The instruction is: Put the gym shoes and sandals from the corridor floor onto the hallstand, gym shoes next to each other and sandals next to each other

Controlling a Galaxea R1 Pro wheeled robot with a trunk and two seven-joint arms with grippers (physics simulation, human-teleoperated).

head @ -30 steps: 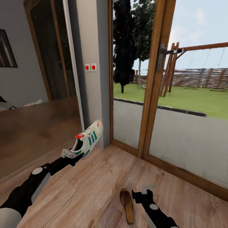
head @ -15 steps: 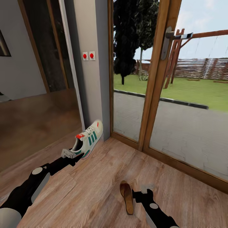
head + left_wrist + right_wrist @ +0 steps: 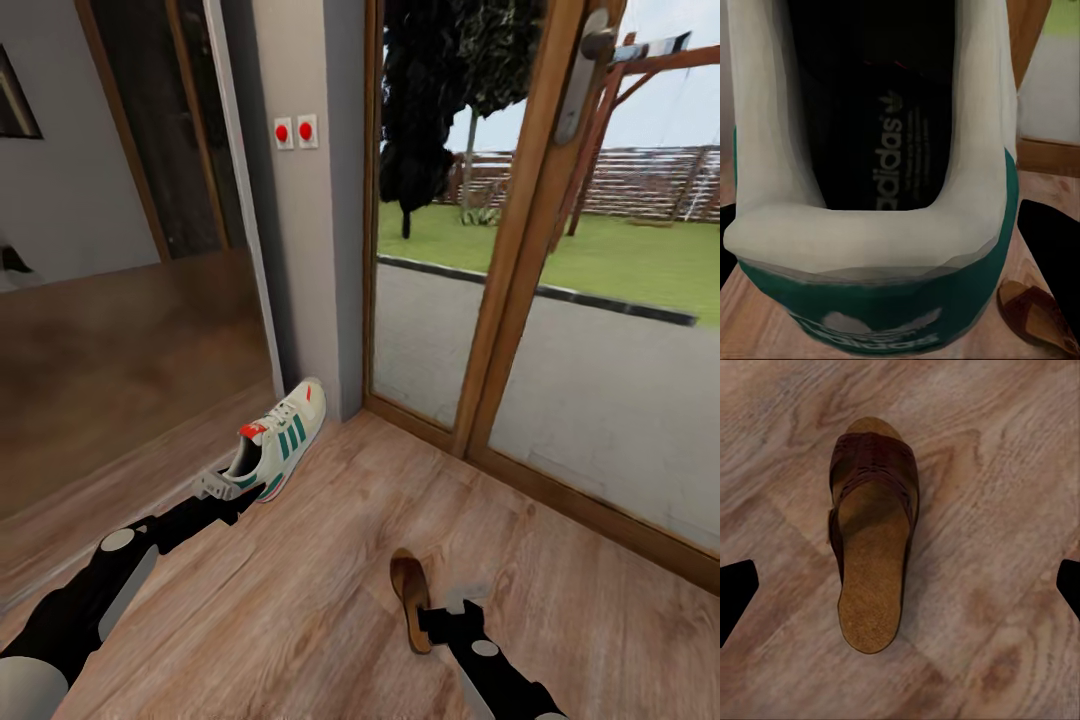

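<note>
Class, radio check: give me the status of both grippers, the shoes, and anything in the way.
Left gripper shut on sneaker by its heel, held off the floor. Right gripper open over the sandal, which lies flat. Rack unseen; glass door ahead.

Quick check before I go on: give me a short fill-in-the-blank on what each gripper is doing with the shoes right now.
1. The left gripper is shut on the ____ end of the gym shoe.
2. The right gripper hangs open over a brown ____ lying on the corridor floor.
3. Beside the glass door, the wall switch plate carries two ____ buttons.

Missing words: heel; sandal; red
</note>
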